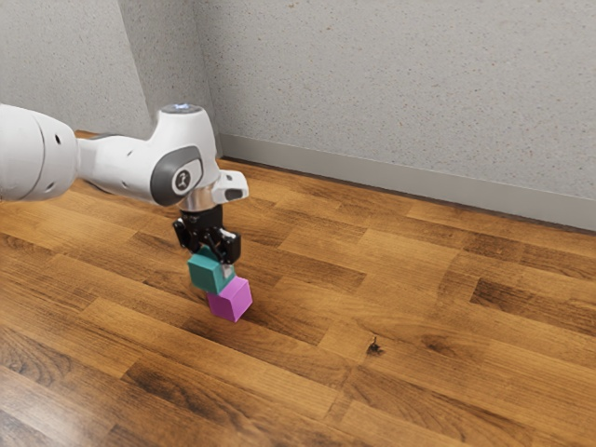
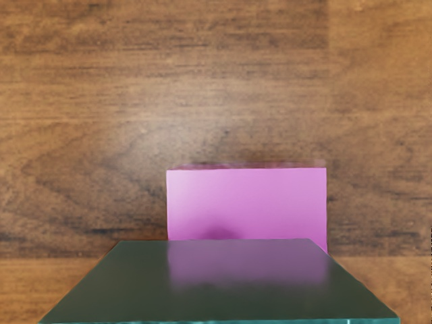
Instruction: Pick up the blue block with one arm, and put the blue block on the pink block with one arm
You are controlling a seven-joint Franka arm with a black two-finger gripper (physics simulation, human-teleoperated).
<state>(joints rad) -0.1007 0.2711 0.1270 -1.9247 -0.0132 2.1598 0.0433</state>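
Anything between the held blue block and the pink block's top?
Nothing visible. The gripper is shut on the blue block, which overlaps the pink block at one edge and is not centred over it. The rest of the pink top is bare, with plain wooden surface around it.

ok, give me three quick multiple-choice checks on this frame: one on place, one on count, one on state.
1. Where is the blue block?
A. lying far from the pink block
B. at the gripper, just above and beside the pink block
C. underneath the pink block

2. How many blocks are there?
A. one
B. two
C. four

3. What is the gripper doing?
A. shut on the blue block
B. open, high above both blocks
C. shut on the pink block

1 B: the exterior view has it at the fingers, up-left of the pink block.
2 B: one blue, one pink.
3 A: the fingers flank it and it hangs off the wooden surface.
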